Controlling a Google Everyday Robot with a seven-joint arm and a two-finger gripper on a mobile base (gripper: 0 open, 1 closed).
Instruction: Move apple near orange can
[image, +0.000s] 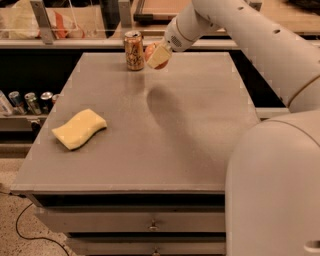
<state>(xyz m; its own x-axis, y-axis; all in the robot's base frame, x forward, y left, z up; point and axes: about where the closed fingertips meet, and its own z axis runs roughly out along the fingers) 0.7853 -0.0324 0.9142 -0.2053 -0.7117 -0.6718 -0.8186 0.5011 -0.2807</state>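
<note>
Apple (149, 51) and drink can (134, 50) are both at the far edge of the table (200, 125), so I will sweep across to them from the left.

Furthest left, below the table's level, I see a row of silvery cans (30, 101) on a low shelf. Under them a dark cable (20, 225) loops over the speckled floor. On the table's near left part lies a wavy yellow sponge (79, 129), flat and well apart from everything else.

Further along, at the far edge, the orange-brown drink can stands upright with its silver rim up. Just to its right is the apple, close beside the can with only a narrow gap between them. The claw (159, 56) is closed on the apple, and a pale finger covers most of its front, so I see only red-orange slivers at the left and bottom. The apple hangs above the tabletop.

A soft shadow (162, 102) falls on the table nearer to me. The white arm (240, 30) reaches in from the upper right, and the robot's bulky body (275, 190) fills the lower right corner.
</note>
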